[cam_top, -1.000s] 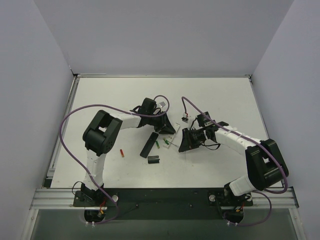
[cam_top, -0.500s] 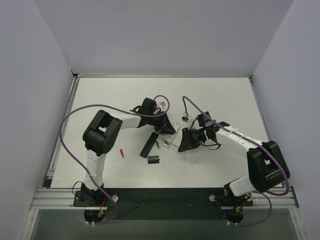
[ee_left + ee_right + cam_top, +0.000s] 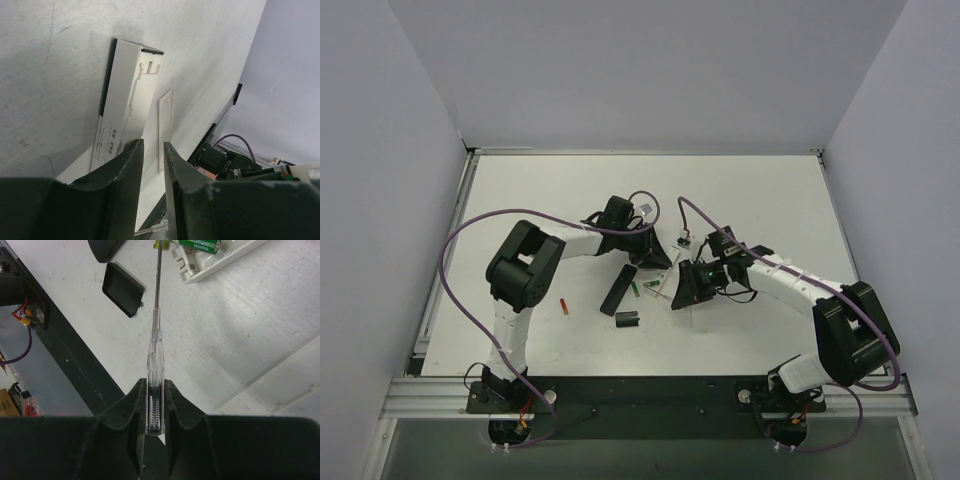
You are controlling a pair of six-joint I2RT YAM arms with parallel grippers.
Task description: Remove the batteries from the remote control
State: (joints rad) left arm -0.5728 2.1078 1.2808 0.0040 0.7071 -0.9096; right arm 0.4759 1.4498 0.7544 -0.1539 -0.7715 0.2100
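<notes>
A white remote control (image 3: 127, 107) lies face down, its near end running under my left gripper (image 3: 153, 150). Those jaws stand a narrow gap apart with nothing seen between them. In the right wrist view a green battery (image 3: 200, 245) sits in the open compartment of the white remote control (image 3: 210, 257). My right gripper (image 3: 155, 385) is shut on a clear-handled screwdriver (image 3: 155, 340), whose tip reaches the compartment's end. From above, another green battery (image 3: 636, 289) and a red battery (image 3: 564, 306) lie loose on the table, and the right gripper (image 3: 682, 290) sits just right of them.
A black remote (image 3: 615, 290) lies beside the loose green battery, with its short black cover (image 3: 627, 319) just in front of it. A thin white cover strip (image 3: 166, 127) lies next to the white remote. Purple cables loop over both arms.
My right gripper has moved a little left and nearer with the screwdriver, toward the white remote. The left arm has stayed still.
</notes>
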